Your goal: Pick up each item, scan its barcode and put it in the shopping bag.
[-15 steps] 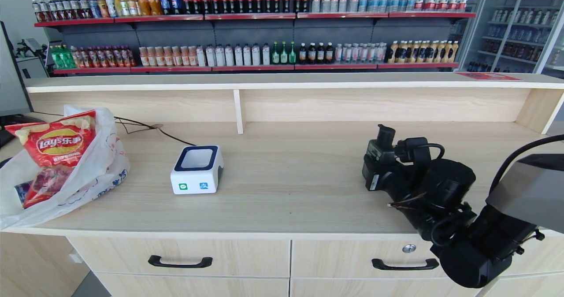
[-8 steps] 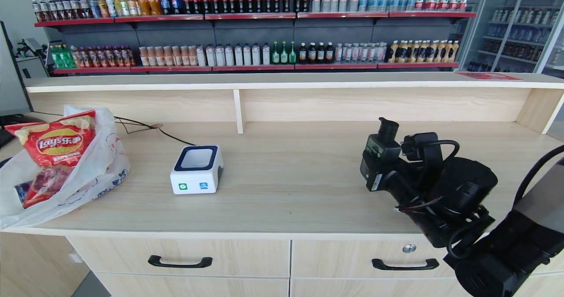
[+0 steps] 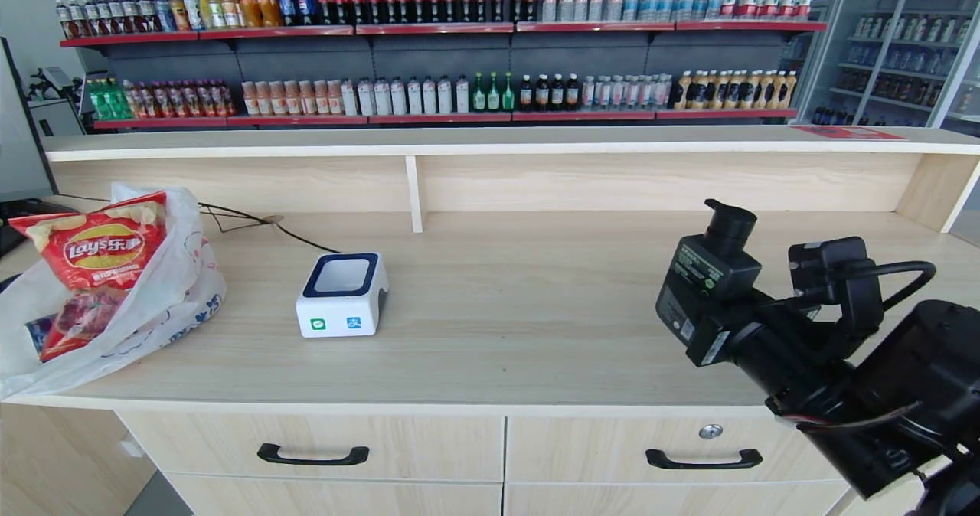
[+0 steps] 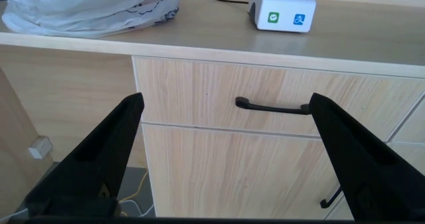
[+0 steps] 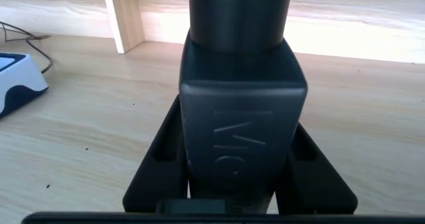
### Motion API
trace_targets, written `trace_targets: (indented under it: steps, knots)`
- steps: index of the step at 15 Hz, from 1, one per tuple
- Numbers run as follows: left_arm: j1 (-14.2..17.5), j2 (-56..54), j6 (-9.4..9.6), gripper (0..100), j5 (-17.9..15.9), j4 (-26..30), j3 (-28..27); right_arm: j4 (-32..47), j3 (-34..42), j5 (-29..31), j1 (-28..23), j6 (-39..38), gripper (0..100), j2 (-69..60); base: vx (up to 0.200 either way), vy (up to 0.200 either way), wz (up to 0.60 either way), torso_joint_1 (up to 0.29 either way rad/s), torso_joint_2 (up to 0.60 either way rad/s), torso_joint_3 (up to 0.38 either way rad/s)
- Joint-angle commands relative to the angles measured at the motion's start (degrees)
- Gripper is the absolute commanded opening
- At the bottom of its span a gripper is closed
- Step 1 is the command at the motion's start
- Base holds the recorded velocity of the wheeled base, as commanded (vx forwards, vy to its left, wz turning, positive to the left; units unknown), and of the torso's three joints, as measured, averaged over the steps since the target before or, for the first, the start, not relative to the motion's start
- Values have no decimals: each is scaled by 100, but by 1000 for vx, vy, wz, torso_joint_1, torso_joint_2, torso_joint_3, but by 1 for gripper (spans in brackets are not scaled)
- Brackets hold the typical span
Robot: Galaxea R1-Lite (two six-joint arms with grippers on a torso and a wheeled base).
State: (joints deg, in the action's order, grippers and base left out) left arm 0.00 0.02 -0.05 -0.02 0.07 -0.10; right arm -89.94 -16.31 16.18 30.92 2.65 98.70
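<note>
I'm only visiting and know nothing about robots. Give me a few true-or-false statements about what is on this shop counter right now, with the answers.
1. The right gripper holds a dark bottle. True.
2. The scanner sits inside the shopping bag. False: the scanner stands on the counter, apart from the shopping bag.
3. A red chip bag lies in the shopping bag. True.
4. The left gripper is shut on a snack. False: the left gripper is open and empty, low in front of a drawer.
</note>
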Motion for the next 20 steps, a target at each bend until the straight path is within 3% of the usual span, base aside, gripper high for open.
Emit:
trace_targets:
  steps: [1,5,8,10,15,20]
  knots:
    - [0,-2,-4,100,-6,1,1,-6,418,-9,55,43,0,-623,0,0,0,0,0,0]
    - [0,-2,-4,100,-6,1,1,-6,779,-9,169,34,0,-1080,0,0,0,0,0,0]
    - [0,-2,-4,100,-6,1,1,-6,1060,-27,1233,-247,0,-1151,0,0,0,0,0,0]
    - [0,-2,-4,100,-6,1,1,-6,1025,-150,1496,-730,0,-1160,0,0,0,0,0,0]
    - [0,-2,-4,100,-6,1,1,-6,708,-1750,1496,-1996,0,-1344,0,0,0,0,0,0]
    - [0,-2,-4,100,2,1,1,-6,23,-2549,1593,-3244,0,-1406,0,0,0,0,0,0]
